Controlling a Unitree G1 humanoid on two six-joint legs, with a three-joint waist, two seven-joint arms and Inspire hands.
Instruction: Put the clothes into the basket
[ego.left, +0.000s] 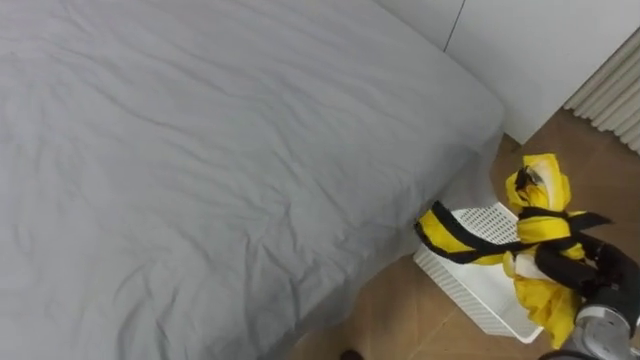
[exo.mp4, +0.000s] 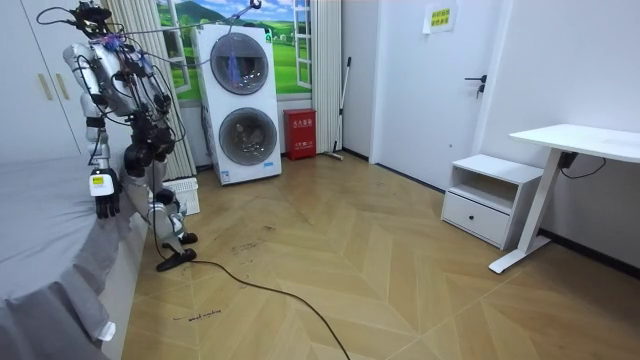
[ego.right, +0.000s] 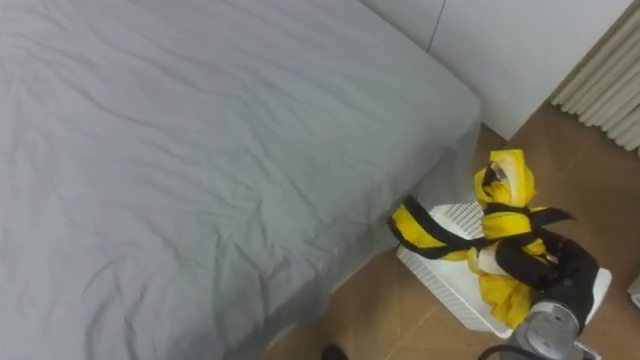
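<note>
A yellow garment (ego.left: 540, 195) with black bands is held up over the white basket (ego.left: 470, 290), which is set on the floor at the near right, just beside the corner of the grey bed (ego.left: 220, 170). The fingers of the right hand (ego.left: 580, 262) are clenched round the garment's bunched middle, and one end is trailed over the basket's left edge. In the room view the left hand (exo.mp4: 105, 195) is seen hanging at the bed's edge, its fingers released and nothing held in them

The basket (ego.left: 470, 285) sits on the floor (ego.left: 400, 320) just right of the corner of the bed (ego.left: 220, 150); clothes (ego.left: 548, 232) drape over it.
</note>
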